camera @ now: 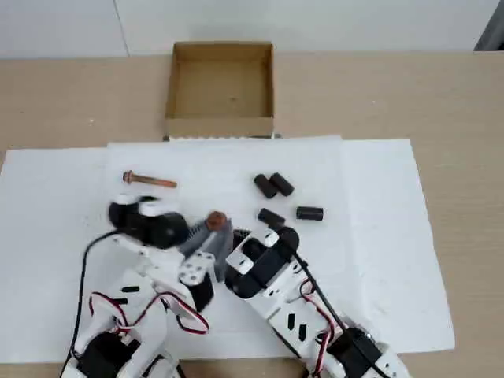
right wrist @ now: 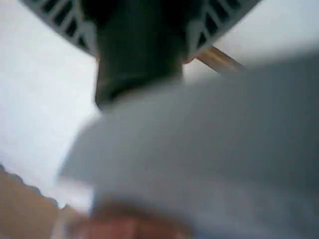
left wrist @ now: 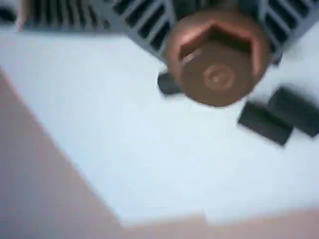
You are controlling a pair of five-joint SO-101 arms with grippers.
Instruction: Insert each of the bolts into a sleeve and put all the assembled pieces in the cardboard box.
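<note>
Two arms fold low over the white sheet (camera: 378, 260), wrists angled in toward each other. Ahead and left of the left gripper (camera: 213, 230), a loose bolt (camera: 150, 179) lies flat. That gripper is clamped on a second bolt (left wrist: 217, 64), whose copper head faces its wrist camera. Just to its right, the right gripper (camera: 240, 236) pinches a black sleeve (right wrist: 137, 50). Four loose sleeves (camera: 309, 213) lie ahead and right of it, and the cardboard box (camera: 220, 126) sits farther ahead, well apart.

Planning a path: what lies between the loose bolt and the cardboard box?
Nothing but bare white sheet, in the high view, from the loose bolt to the cardboard box.
</note>
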